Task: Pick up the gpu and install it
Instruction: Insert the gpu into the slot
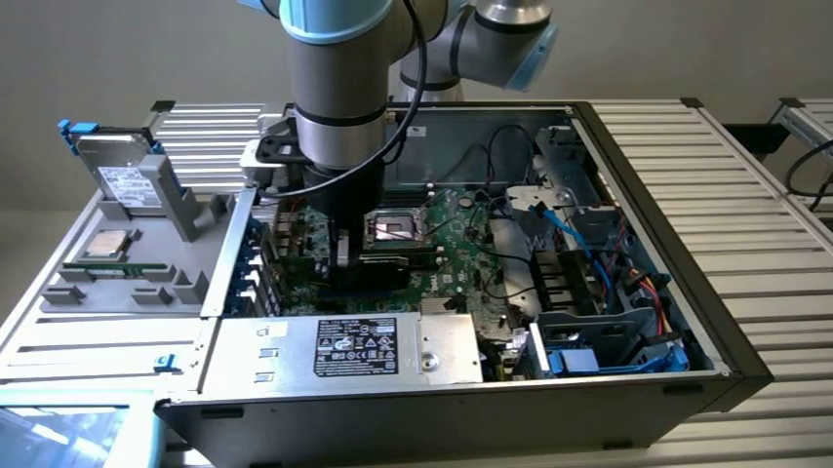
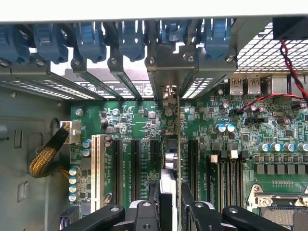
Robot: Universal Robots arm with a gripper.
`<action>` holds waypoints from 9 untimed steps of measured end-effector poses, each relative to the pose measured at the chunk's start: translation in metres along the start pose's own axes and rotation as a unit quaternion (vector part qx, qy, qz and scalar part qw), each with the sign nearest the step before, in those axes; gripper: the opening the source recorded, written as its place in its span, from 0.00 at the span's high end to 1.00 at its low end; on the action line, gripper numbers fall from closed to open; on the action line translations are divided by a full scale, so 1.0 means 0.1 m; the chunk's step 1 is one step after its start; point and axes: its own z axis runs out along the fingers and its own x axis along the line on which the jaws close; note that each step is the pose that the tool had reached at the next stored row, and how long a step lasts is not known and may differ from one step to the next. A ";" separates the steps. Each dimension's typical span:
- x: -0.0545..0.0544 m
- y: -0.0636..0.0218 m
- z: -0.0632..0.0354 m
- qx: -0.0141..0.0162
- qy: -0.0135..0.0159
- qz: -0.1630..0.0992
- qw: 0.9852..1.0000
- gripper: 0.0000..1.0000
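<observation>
Nearest your wrist camera, the gripper (image 2: 169, 211) is partly closed, its fingers (image 2: 153, 204) clamping the gpu (image 2: 172, 144) edge-on. The card stands upright over the motherboard (image 2: 139, 120), bracket toward the rear slot covers (image 2: 120, 62) at 12 o'clock. Judged step: seating. Next calls for slot alignment, then a straight press.
</observation>
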 end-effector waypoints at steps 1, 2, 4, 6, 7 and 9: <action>0.00 0.000 0.001 0.000 0.000 0.000 1.000 0.71; 0.00 0.000 0.002 0.000 0.000 0.000 1.000 0.71; 0.00 0.000 0.004 0.000 0.000 0.000 1.000 0.71; 0.00 0.003 0.006 0.000 0.000 0.000 1.000 0.71; 0.00 0.009 0.010 0.000 0.000 0.000 1.000 0.71; 0.00 0.012 0.011 0.000 0.000 0.000 1.000 0.71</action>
